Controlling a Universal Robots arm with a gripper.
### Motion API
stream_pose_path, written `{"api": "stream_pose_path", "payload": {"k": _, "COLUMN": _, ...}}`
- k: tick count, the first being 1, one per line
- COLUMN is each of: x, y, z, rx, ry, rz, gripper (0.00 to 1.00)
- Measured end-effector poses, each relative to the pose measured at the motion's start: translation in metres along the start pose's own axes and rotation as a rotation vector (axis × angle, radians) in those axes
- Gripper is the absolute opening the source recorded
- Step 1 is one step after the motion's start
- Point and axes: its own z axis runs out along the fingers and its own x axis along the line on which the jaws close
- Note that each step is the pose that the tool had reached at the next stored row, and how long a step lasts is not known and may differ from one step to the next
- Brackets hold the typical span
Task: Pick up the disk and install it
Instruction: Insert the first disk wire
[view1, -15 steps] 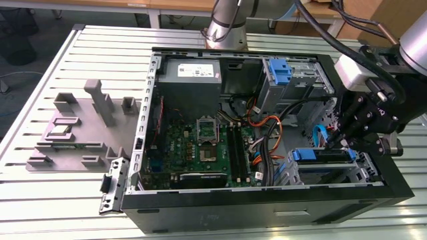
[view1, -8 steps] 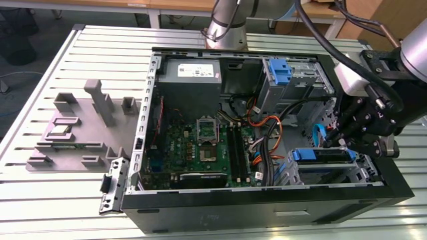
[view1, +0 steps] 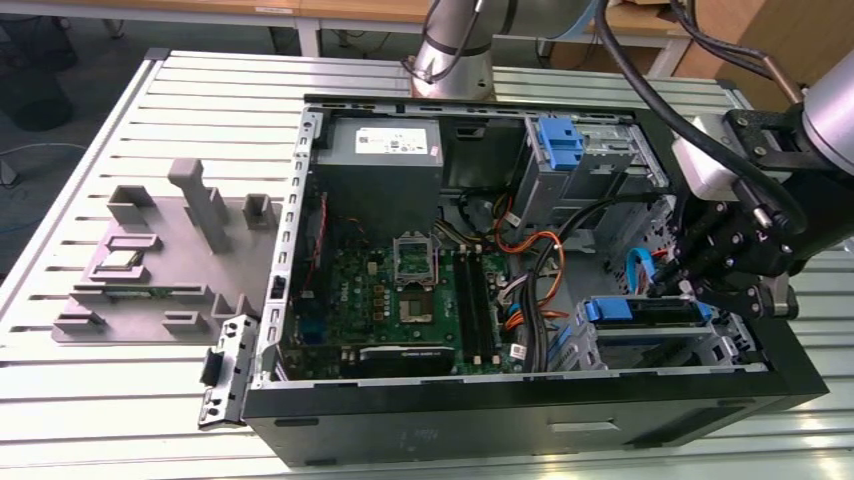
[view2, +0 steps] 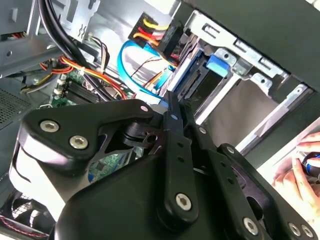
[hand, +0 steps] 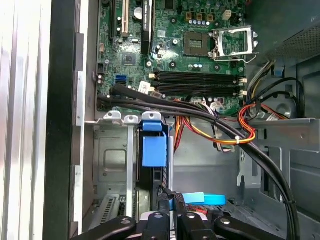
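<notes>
1. Exterior view: an open desktop computer case lies on its side on a slatted metal table, with the motherboard facing up.
2. The disk sits in the drive cage at the case's near corner, toward the exterior view's right. Its blue carrier frame shows along the top of the cage.
3. The gripper hangs just above that cage, with its black linkage tilted down toward the disk.
4. In the first wrist view the gripper has its two fingers pressed together, and nothing can be seen between them. The tips lie just beside the dark edge of the disk, which stands on edge in its slot. I cannot tell whether they touch it.
5. In the second wrist view the gripper again shows its fingers drawn together. They point at the slot where the disk is lodged, and the blue tab sticks out of the cage.
6. A bundle of black cables crosses the case between the motherboard and the drive cage, with orange and red wires beside it.
7. A curved blue data cable loops near the slot in the second wrist view.
8. At the far end of the case are a grey power supply and a bare blue bracket in the upper bay, well apart from the gripper.
9. A grey moulded fixture rests on the table toward the exterior view's left.
10. A person's hand shows outside the case wall in the second wrist view.
</notes>
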Motion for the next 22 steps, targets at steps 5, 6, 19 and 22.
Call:
{"api": "stream_pose_path", "payload": {"k": 5, "x": 0.0019, "y": -0.0006, "z": 0.001, "rx": 0.0, "ry": 0.0, "rz": 0.0, "gripper": 0.16}}
{"api": "stream_pose_path", "payload": {"k": 6, "x": 0.0023, "y": -0.0007, "z": 0.0014, "rx": 0.0, "ry": -0.0002, "rz": 0.0, "gripper": 0.16}}
{"api": "stream_pose_path", "payload": {"k": 19, "x": 0.0039, "y": -0.0011, "z": 0.0042, "rx": 0.0, "ry": -0.0002, "rz": 0.0, "gripper": 0.16}}
{"api": "stream_pose_path", "payload": {"k": 22, "x": 0.0045, "y": -0.0011, "z": 0.0041, "rx": 0.0, "ry": -0.0001, "rz": 0.0, "gripper": 0.16}}
